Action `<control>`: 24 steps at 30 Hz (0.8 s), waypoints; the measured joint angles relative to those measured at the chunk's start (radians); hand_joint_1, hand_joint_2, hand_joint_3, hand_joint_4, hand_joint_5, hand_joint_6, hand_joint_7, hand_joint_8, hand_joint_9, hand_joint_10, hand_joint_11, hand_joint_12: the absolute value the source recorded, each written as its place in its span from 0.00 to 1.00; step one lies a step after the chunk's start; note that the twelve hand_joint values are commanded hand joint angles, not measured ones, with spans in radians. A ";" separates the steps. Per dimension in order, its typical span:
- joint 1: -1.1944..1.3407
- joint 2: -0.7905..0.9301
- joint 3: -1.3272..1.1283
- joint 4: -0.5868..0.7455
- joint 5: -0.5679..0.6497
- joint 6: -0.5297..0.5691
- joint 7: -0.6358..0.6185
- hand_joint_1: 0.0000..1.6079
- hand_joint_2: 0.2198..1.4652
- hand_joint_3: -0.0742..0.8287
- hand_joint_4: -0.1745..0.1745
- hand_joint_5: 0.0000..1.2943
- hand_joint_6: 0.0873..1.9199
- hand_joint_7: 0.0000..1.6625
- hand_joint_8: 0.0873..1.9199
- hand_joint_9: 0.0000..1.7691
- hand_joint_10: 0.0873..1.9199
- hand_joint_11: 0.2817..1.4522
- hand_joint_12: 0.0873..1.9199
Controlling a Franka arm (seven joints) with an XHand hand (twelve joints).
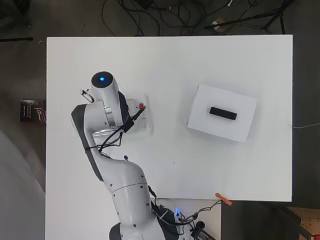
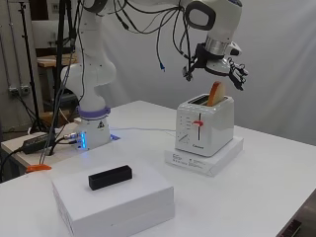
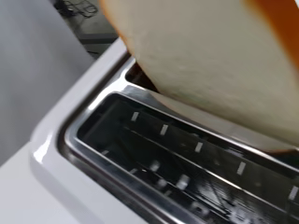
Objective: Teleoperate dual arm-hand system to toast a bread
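A: One hand (image 2: pixel 220 66), black and white, hangs just above the toaster (image 2: pixel 204 125) in the side view. Its dark fingers (image 2: pixel 238 74) splay outward, relaxed, with nothing between them.

B: Where is the bread?

A: One slice of bread (image 2: pixel 216 94) stands in the toaster slot nearer to the side camera, tilted, its upper half sticking out just below the hand. Whether the fingers touch it cannot be made out.

B: What does each view add?

A: Only the side view shows the hand and the toaster whole: a white toaster with a red lever (image 2: pixel 198 123) on its front, standing on a flat white box (image 2: pixel 217 163). From overhead the arm (image 1: pixel 107 107) covers nearly all of the toaster, so just a white edge and a bit of red show. The wrist view goes close: a pale, fine crumb with an orange-brown crust, the slice cut off by the frame, and beside it the second slot (image 3: pixel 196 177), metal-lined and holding nothing.

B: Anything else near the toaster?

A: Well apart from it, a second white box (image 2: pixel 116 200) lies on the white table (image 2: pixel 266 192), with a small black block (image 2: pixel 110 177) on top. How deep the slice sits is hidden.
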 joint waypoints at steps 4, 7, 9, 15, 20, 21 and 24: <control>0.001 -0.018 -0.014 -0.034 -0.045 0.036 0.159 0.00 0.51 0.09 0.38 0.17 0.00 0.15 0.00 0.26 0.00 0.18 0.00; -0.003 -0.051 -0.052 -0.076 -0.006 0.077 0.219 0.00 0.53 0.09 0.41 0.23 0.00 0.17 0.00 0.30 0.00 0.22 0.00; -0.007 -0.093 -0.086 -0.126 0.024 0.120 0.221 0.01 0.58 0.08 0.31 0.19 0.00 0.39 0.00 0.56 0.29 0.40 0.50; -0.085 -0.110 -0.217 -0.170 0.051 0.165 0.231 0.04 0.58 0.08 0.47 0.24 0.00 0.15 0.00 0.22 0.00 0.12 0.00; -0.101 -0.087 -0.312 -0.189 0.029 0.204 0.234 0.00 0.61 0.10 0.45 0.21 0.00 0.13 0.00 0.18 0.00 0.10 0.00; -0.103 -0.089 -0.316 -0.192 0.017 0.206 0.256 0.00 0.62 0.10 0.45 0.21 0.00 0.13 0.00 0.18 0.00 0.10 0.00; -0.110 -0.066 -0.329 -0.200 0.034 0.211 0.289 0.01 0.62 0.10 0.40 0.19 0.00 0.13 0.00 0.18 0.00 0.10 0.00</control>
